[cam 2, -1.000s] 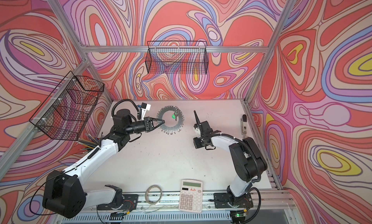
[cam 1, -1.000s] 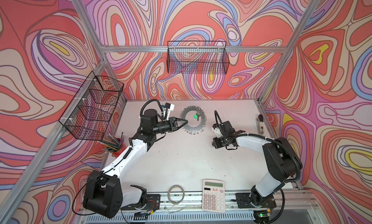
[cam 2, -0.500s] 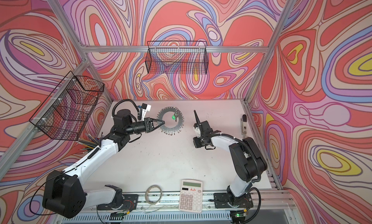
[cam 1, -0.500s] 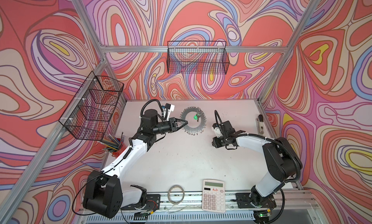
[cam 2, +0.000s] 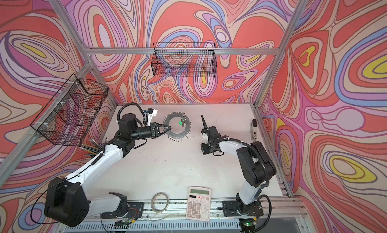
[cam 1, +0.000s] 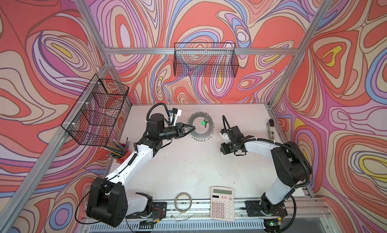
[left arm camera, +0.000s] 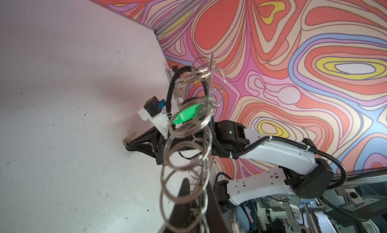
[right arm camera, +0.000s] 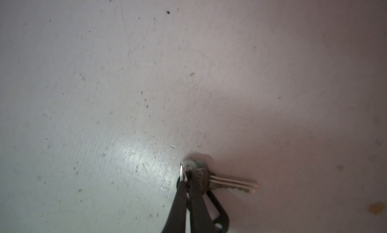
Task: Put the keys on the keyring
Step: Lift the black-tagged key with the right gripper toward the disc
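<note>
The keyring (cam 1: pixel 201 136), a silver disc edged with wire loops, is held off the table by its left rim in my shut left gripper (cam 1: pixel 193 128). It shows edge-on in the left wrist view, the keyring (left arm camera: pixel 184 154) running between that gripper's (left arm camera: pixel 196 202) fingers. A key with a green tag (cam 1: pixel 202 123) hangs from a loop on its far side. My right gripper (right arm camera: pixel 187 182) points down at the table to the right of the keyring (cam 2: pixel 178 136). It is shut on the head and small ring of a silver key (right arm camera: pixel 230 182) with a black tag (right arm camera: pixel 217 213).
A calculator (cam 1: pixel 222 203) and a translucent tape roll (cam 1: pixel 183 201) lie at the table's front edge. Pencils (cam 1: pixel 117 148) stick out at the left edge below a wire basket (cam 1: pixel 96 110). A white device (cam 1: pixel 270 128) lies at the right edge.
</note>
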Robot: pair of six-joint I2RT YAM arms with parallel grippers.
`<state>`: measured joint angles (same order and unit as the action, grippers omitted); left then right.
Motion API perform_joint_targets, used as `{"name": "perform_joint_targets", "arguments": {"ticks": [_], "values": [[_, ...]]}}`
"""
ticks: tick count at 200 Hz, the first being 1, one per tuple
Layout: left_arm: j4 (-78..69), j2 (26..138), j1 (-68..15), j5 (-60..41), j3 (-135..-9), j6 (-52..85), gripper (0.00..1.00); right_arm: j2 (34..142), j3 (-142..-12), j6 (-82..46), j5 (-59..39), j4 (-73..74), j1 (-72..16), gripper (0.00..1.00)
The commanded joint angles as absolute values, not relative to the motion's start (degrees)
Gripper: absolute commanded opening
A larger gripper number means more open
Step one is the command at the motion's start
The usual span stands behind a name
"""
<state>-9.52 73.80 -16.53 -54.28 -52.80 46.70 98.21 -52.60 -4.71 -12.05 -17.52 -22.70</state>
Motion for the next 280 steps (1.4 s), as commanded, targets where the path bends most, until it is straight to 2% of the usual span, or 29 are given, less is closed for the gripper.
{"name": "perform_joint_targets", "arguments": {"ticks": [1,27,51,99,145,189,236,280], "values": [[-9.1,72.5,-16.1,-55.6,-55.3,45.0,0.0,97.9,-52.8,-4.0,-12.8,-16.7,-23.0,0.05],[-8.7,72.4,-16.1,-55.6,-55.4,45.0,0.0,96.6,-52.1,-4.0,-13.2,-15.6,-23.3,0.0],[-8.0,72.1,-16.1,-55.2,-56.0,45.3,0.0,92.8,-51.1,-4.1,-13.3,-14.2,-23.6,0.0],[-7.3,68.7,-16.1,-50.3,-57.9,46.1,0.0,78.9,-51.0,-4.0,-13.9,-16.6,-24.9,0.0],[-6.3,64.5,-19.8,-41.0,-58.9,42.7,0.0,67.0,-55.0,-5.2,-12.2,-25.1,-32.7,0.0],[-8.7,63.0,-25.6,-34.7,-59.5,39.7,0.0,59.4,-60.8,-7.4,-5.4,-29.5,-42.2,0.0],[-10.3,59.7,-30.0,-27.3,-57.8,35.6,0.0,57.0,-63.5,-8.7,-6.1,-32.9,-44.7,0.0],[-10.8,58.5,-30.2,-26.9,-57.4,34.7,0.0,57.0,-64.0,-9.2,-6.6,-32.1,-45.4,0.0]]}}
